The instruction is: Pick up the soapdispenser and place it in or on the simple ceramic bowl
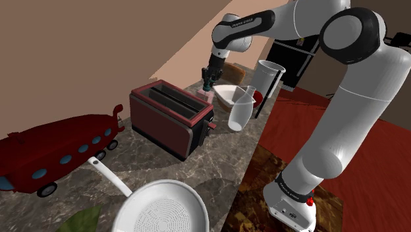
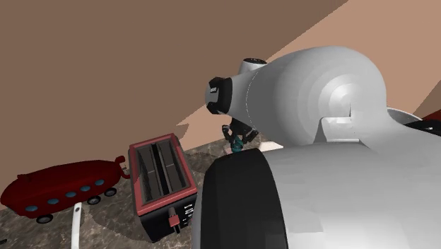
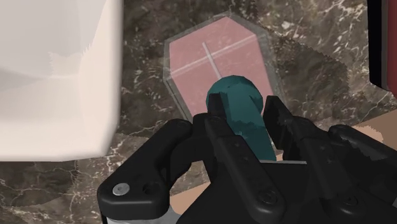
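Soapdispenser point(image 3: 216, 60) is standing upright by the toaster's back corner, on or just above the marble surface point(image 3: 305, 57), cannot tell which. Long axis is running vertical, in line with the gripper point(image 3: 248, 118). Pink clear body is sitting low, teal pump head point(image 3: 234, 95) on top, spout pointing back toward the palm. Gripper is pinching the pump head from both sides. White bowl point(image 3: 57, 76) is sitting just beside, with a narrow surface strip between. Toaster point(image 1: 172, 117) is boxing in the other side. Glass point(image 1: 240, 111) and tall white cup point(image 1: 267, 76) are crowding the bowl, toward the surface's open edge on the shoulder view's right.
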Available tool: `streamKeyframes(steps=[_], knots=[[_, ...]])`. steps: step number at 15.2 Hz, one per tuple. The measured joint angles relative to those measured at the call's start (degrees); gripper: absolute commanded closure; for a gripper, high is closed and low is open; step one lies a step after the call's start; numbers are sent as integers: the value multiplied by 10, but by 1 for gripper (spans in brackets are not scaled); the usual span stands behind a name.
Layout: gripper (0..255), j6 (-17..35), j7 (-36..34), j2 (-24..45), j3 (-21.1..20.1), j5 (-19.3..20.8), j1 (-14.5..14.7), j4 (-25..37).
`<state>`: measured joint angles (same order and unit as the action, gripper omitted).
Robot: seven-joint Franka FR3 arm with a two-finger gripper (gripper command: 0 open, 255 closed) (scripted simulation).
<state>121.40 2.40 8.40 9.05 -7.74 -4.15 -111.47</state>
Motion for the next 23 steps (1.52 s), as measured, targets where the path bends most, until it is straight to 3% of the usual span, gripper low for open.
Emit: streamKeyframes(steps=[23], knots=[[255,-168,-21,-36,3,15,0,133]])
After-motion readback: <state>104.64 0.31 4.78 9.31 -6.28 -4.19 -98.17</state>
